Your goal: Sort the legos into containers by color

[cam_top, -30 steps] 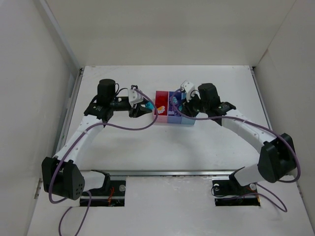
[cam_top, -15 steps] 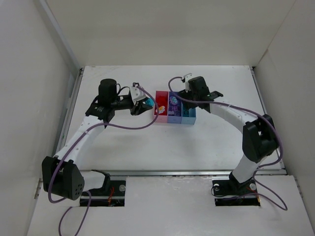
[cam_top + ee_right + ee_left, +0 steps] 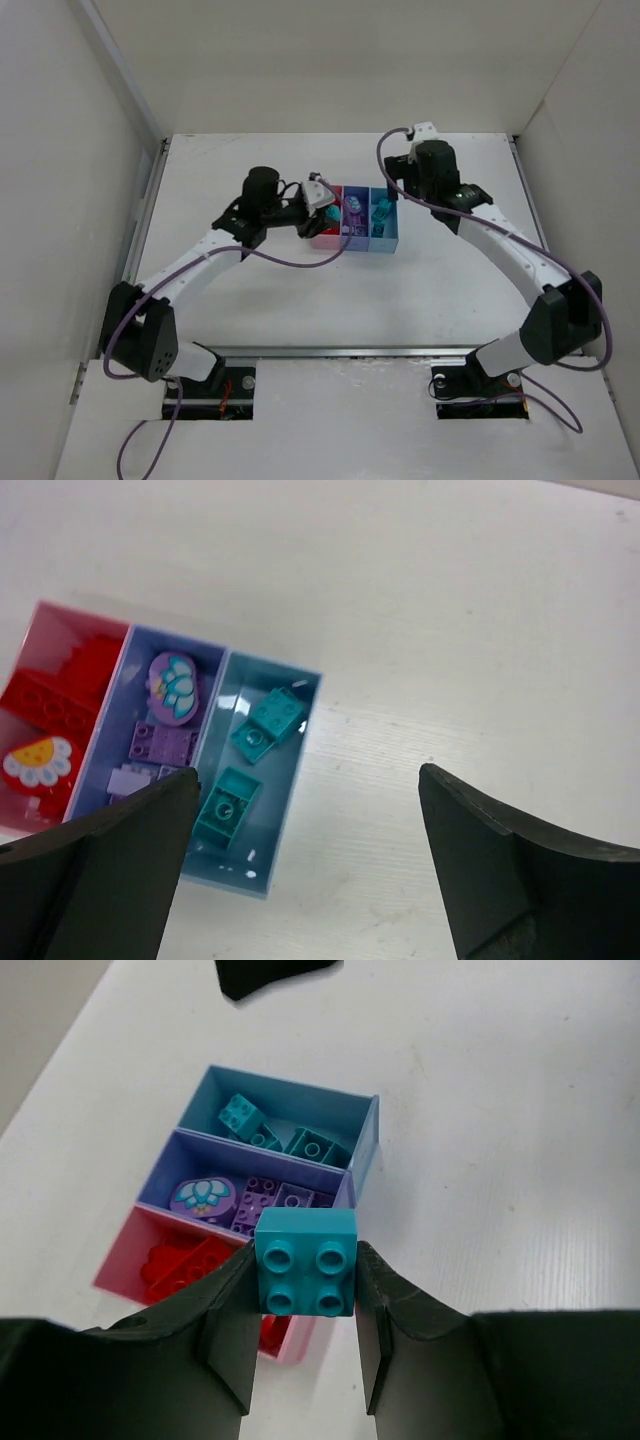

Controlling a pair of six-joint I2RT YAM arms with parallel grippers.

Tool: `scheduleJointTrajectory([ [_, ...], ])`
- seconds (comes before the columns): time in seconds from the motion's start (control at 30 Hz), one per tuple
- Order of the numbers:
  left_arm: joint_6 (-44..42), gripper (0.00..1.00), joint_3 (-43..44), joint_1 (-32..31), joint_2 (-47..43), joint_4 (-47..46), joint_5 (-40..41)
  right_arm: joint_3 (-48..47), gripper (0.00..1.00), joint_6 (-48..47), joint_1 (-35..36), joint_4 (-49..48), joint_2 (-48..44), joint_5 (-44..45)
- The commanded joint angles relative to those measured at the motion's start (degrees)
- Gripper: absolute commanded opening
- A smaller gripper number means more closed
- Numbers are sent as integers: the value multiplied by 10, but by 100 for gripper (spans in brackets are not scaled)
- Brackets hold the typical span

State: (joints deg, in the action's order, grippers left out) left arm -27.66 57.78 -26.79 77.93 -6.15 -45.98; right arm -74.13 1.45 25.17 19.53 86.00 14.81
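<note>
Three adjoining containers point(image 3: 230, 878), legos point(image 3: 265, 720) inside each

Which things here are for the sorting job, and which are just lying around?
For the job: teal brick in the left gripper; red bricks, purple bricks, teal bricks; pink bin, purple bin, light blue bin.
Just there: purple cables, white table.

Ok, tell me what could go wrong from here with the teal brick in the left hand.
1. The left hand holds the teal brick over the pink bin of red bricks. Released here, it would likely land with the wrong colour.
2. The light blue bin lies two compartments farther, and the open right hand hovers beside it. Reaching across, the two hands might collide.
</note>
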Motion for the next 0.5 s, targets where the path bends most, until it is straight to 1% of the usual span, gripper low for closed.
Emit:
scheduleJointTrajectory([
  [0.0, 45, 0, 7, -62, 39, -93, 119, 26, 96, 45, -29, -44, -50, 31],
  [0.03, 54, 0, 7, -75, 71, -127, 141, 32, 96, 57, -29, -49, -66, 31],
  [0.07, 76, 0, 22, -98, 88, -144, 181, 39, 96, 57, -35, -49, -74, 39],
  [0.13, 104, 0, 35, -118, 124, -176, 227, 59, 96, 65, -35, -49, -99, 46],
  [0.17, 118, 0, 40, -126, 156, -205, 277, 67, 96, 65, -41, -49, -107, 52],
  [0.2, 138, 0, 52, -140, 170, -218, 304, 73, 96, 65, -41, -55, -115, 52],
  [0.23, 138, 0, 58, -146, 183, -229, 324, 85, 96, 65, -41, -55, -122, 58],
  [0.27, 143, 0, 64, -151, 207, -247, 338, 92, 96, 65, -41, -55, -136, 58],
  [0.33, 143, 1, 93, -167, 231, -252, 364, 104, 96, 65, -41, -61, -149, 58],
  [0.37, 143, 1, 104, -167, 255, -252, 364, 115, 96, 65, -41, -61, -158, 58],
  [0.47, 153, 3, 143, -180, 284, -259, 364, 127, 96, 65, -41, -61, -165, 71],
])
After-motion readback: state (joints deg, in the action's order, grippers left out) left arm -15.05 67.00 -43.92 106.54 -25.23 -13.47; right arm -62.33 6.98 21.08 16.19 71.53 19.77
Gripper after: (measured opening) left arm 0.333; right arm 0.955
